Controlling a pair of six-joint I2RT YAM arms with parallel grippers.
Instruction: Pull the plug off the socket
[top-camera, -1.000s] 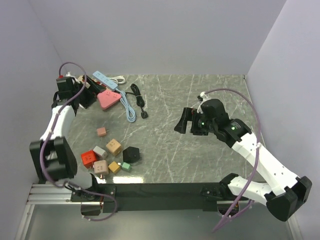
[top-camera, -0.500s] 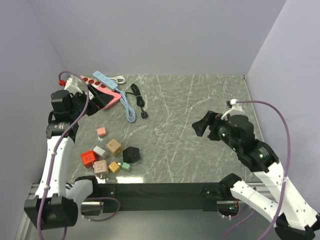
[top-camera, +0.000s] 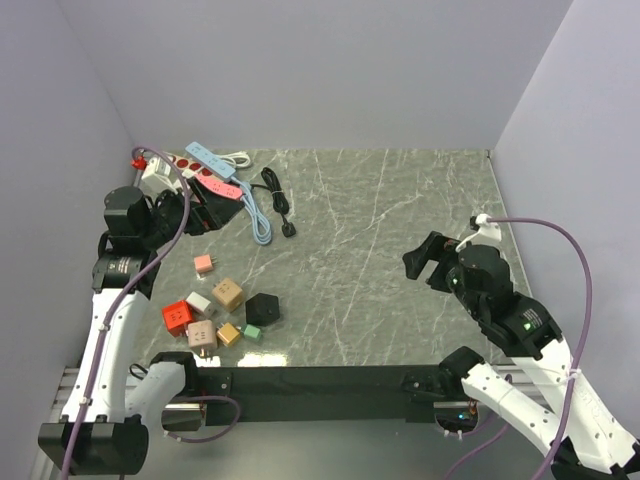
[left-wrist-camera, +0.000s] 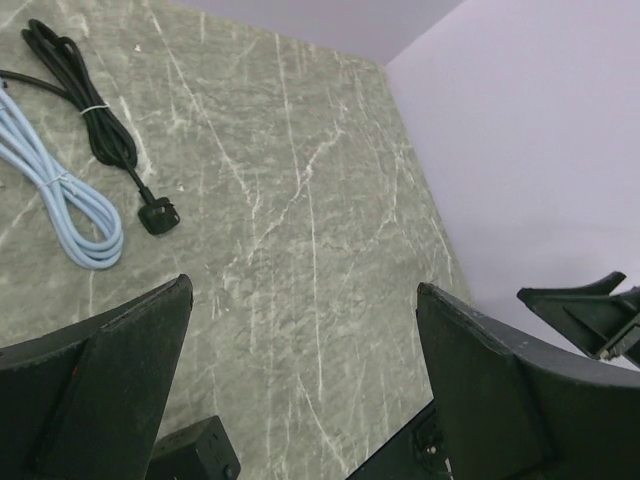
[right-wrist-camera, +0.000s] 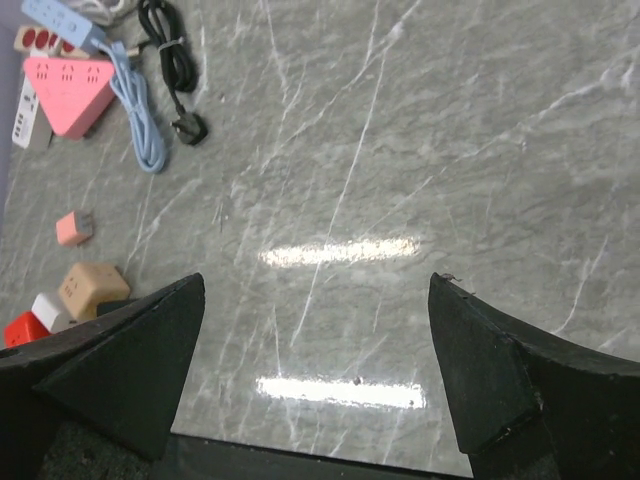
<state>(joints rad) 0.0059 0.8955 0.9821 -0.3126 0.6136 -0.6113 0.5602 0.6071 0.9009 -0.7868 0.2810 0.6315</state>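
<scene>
Task status: the pink socket block (right-wrist-camera: 70, 95) is lying at about 10 o'clock on the table (top-camera: 400, 200). It is crowded by a blue power strip (top-camera: 210, 158) and a white strip with red outlets (top-camera: 160, 162) just behind it. The black plug (top-camera: 290, 230) is resting free on the stone surface at the end of its bundled black cord (top-camera: 272, 188). It is lying toward 11 o'clock, apart from every socket, with the coiled blue cord (top-camera: 258, 218) between it and the pink block.

No plug is showing on the block's visible face. Judging from that, the pull is looking finished, if the black plug is the one meant. The block is partly hidden in the overhead view, so this is not getting confirmed fully. Nothing obvious is remaining except clearing the arms.

Left pincer (left-wrist-camera: 300, 300): hovering at 9 to 10 o'clock, just in front of the pink block. Its jaws are standing fully apart, holding nothing and touching nothing.

Right pincer (right-wrist-camera: 315, 290): hanging above bare table at about 4 o'clock, well away from the sockets. Its jaws are likewise spread wide and empty.

A cluster of small coloured cubes (top-camera: 215, 305) is sitting at 8 o'clock, untouched by either arm.
</scene>
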